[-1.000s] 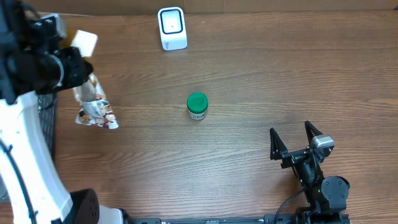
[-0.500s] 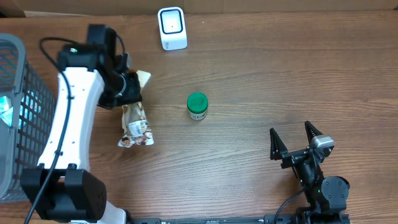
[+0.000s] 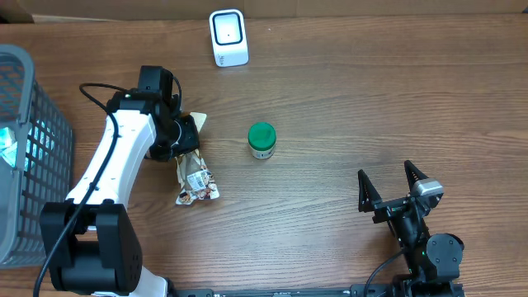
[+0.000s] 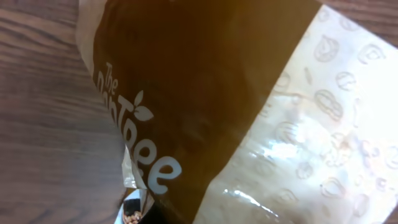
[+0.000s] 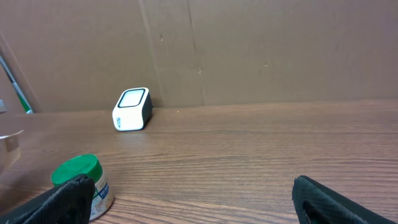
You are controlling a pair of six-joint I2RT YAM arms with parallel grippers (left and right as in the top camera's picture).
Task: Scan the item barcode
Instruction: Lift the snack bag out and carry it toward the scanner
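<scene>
As the left gripper (image 3: 185,136) clamps it, the bag (image 3: 196,177) sticks out.

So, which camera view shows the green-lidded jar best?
The overhead view: the green-lidded jar stands whole and unobstructed mid-table. The right wrist view shows it low at the left, partly hidden by a finger of the right gripper. The left wrist view shows none of it; the snack bag fills the frame.

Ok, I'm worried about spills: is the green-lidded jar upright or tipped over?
Upright: the green-lidded jar stands with its lid on top, facing the overhead camera.
</scene>
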